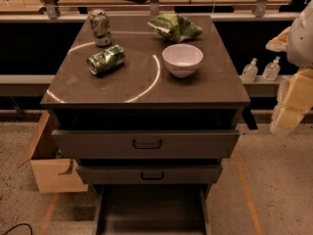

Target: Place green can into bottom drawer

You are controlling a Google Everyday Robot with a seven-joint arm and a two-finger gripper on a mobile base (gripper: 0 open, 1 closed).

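Note:
The green can (105, 59) lies on its side on the left part of the cabinet top (122, 89). It has a bright green label flecked with white. The bottom drawer (151, 212) is pulled out at the foot of the cabinet, and its dark flat floor is bare. My gripper (289, 109) hangs at the right edge of the view, beside the cabinet's right side. It is far from the can, well above the height of the top drawer, and holds nothing that I can see.
A paler silver-grey can (99, 27) stands upright behind the green can. A glossy green snack bag (174, 27) and a white bowl (182, 59) sit on the right of the top. Two grey drawer fronts (146, 143) jut out above the bottom drawer. A cardboard box (49, 165) stands on the floor at left.

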